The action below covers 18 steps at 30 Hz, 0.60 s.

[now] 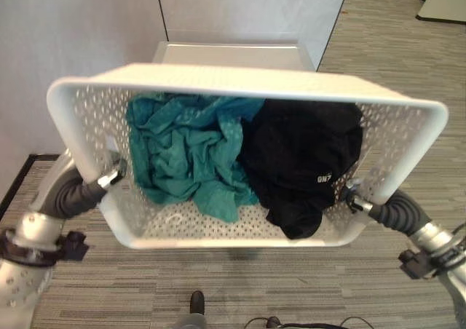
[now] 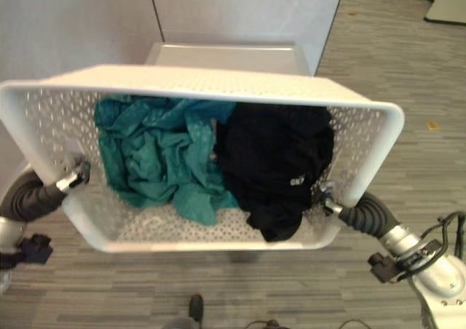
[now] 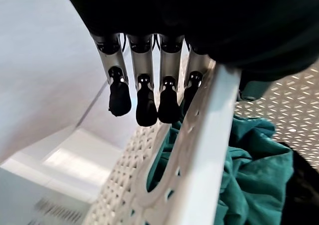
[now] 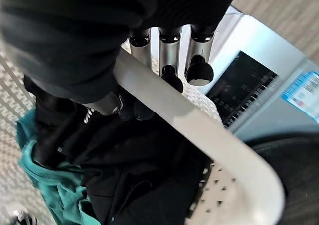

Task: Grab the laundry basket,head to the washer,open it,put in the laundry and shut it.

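Left eye view: white perforated laundry basket (image 1: 73,96) is carried off the floor, tipped toward the camera so its inside shows. In it lie a teal garment (image 1: 186,158) on the robot's left and a black garment (image 1: 302,161) on the right, touching each other. Left hand (image 1: 109,177) meets the basket's left end wall, right hand (image 1: 352,195) the right end wall. Just beyond the far rim stands the washer (image 1: 226,52), its grey top showing against a pale wall. Grey carpet floor (image 1: 378,74) all around.

Right eye view: same layout. Both wrists run up to the basket's short ends; the laundry sits undisturbed on the basket bottom.

Left wrist view: left hand's fingers (image 3: 147,103) are hooked over the basket's rim from outside, dark tips curled down, the rim bar passing beside them; teal cloth lies just inside. The hand is clamped on the basket.

Right wrist view: right hand's fingers (image 4: 169,68) curl over the rim, thumb under it, closed around the white bar. Black garment lies right below. Washer's dark control panel (image 4: 246,93) and part of its dark round door show close past the rim.

Progress, as judged: basket grabbed, walk to the washer about finished. Door looks shut. Left to do: free a hand, open the door, load both garments, close it.
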Motion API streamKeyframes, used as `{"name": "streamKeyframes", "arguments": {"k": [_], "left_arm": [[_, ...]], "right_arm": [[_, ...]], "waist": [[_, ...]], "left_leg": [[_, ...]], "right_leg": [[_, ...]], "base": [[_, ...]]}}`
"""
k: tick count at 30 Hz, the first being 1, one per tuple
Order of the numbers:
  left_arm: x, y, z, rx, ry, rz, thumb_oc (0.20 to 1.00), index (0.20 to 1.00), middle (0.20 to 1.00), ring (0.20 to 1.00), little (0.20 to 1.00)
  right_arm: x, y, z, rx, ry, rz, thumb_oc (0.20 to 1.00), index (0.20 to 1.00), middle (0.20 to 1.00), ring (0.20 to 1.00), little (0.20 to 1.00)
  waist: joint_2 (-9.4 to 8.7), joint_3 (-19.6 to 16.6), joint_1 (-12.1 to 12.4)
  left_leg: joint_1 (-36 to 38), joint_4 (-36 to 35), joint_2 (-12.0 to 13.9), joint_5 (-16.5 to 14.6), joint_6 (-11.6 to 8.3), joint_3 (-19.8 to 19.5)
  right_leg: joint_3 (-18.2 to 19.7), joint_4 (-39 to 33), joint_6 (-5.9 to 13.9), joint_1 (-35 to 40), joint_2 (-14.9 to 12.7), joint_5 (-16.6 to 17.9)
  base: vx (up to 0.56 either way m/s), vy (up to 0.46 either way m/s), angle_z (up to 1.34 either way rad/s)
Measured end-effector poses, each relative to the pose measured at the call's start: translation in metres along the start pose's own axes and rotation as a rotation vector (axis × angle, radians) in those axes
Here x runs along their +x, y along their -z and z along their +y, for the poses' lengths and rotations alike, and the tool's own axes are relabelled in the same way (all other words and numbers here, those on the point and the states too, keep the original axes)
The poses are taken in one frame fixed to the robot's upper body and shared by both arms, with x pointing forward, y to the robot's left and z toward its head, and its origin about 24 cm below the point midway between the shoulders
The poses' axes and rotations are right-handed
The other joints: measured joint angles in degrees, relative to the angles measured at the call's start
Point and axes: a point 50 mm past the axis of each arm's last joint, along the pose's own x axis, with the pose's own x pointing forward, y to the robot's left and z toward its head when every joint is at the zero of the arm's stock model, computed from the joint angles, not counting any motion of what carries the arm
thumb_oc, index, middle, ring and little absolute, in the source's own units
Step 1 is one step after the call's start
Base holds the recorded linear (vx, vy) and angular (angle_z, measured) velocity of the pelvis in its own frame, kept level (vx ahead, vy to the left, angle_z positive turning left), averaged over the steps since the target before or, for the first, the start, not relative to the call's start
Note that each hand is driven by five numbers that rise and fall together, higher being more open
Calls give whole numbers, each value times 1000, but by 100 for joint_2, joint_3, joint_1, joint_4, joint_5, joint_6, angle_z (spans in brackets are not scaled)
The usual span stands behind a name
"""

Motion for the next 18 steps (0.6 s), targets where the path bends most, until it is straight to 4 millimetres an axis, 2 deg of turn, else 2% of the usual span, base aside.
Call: {"name": "streamKeyframes", "arguments": {"k": [1,3,4,6,7,9,10,13,14,17,18], "left_arm": [[6,1,2,1,0,-6,200,200,200,200,200],[32,2,-4,-40,10,-52,200,200,200,200,200],[56,4,-13,-96,41,-67,200,200,200,200,200],[82,11,-19,-123,78,-55,200,200,200,200,200],[128,29,-39,-176,181,36,200,200,200,200,200],[151,40,-45,-173,240,119,200,200,200,200,200],[169,45,-50,-159,291,182,200,200,200,200,200],[191,41,-67,-212,323,241,200,200,200,200,200],[199,49,-73,-201,316,307,200,200,200,200,200],[221,48,-62,-221,245,386,200,200,200,200,200],[222,47,-62,-227,246,378,200,200,200,200,200]], "right_arm": [[1,0,-4,-8,-3,5,200,200,200,200,200],[12,-3,-27,-45,29,8,200,200,200,200,200],[25,-3,-47,-79,62,19,200,200,200,200,200],[42,-2,-64,-100,90,34,200,200,200,200,200],[80,16,-76,-68,108,118,200,200,200,200,200],[101,21,-81,-70,107,175,200,200,200,200,200],[118,28,-83,-82,87,242,200,200,200,200,200],[140,39,-84,-26,105,330,200,200,200,200,200],[156,40,-90,-41,146,376,200,200,200,200,200],[181,16,-109,-64,207,405,200,200,200,200,200],[181,15,-110,-67,210,397,200,200,200,200,200]], "waist": [[15,-31,-2],[46,-152,-4],[41,-262,-25],[14,-352,-76],[-21,-520,-97],[-3,-522,-148],[10,-519,-198],[35,-507,-203],[48,-508,-225],[56,-477,-299],[39,-467,-317]], "left_leg": [[-8,0,-2,3,-1,-15],[4,0,-16,14,0,-33],[13,0,-15,45,-21,-37],[13,1,-5,60,-35,-36],[3,0,17,90,-56,-37],[-29,0,32,118,-76,-34],[-109,2,36,160,-72,-43],[-228,2,54,209,-96,-74],[-277,2,61,216,-104,-117],[-488,2,91,262,-117,-192],[-500,2,92,261,-117,-194]], "right_leg": [[-16,0,0,-4,1,0],[-32,0,-2,23,-7,-1],[-32,-1,-3,36,-5,1],[-29,-1,-7,13,5,5],[-27,-2,-6,-4,30,11],[-20,-5,-10,-36,41,16],[-28,-2,-19,-104,53,40],[-58,1,-22,-205,86,90],[-101,1,-30,-236,98,95],[-179,2,-46,-380,144,105],[-186,2,-46,-393,145,105]], "base": [[21,-8,13],[15,-6,6],[0,0,0],[16,3,0],[23,10,-5],[10,3,-4],[-5,2,3],[-6,1,7],[-12,6,10],[16,15,18],[30,22,1]]}}
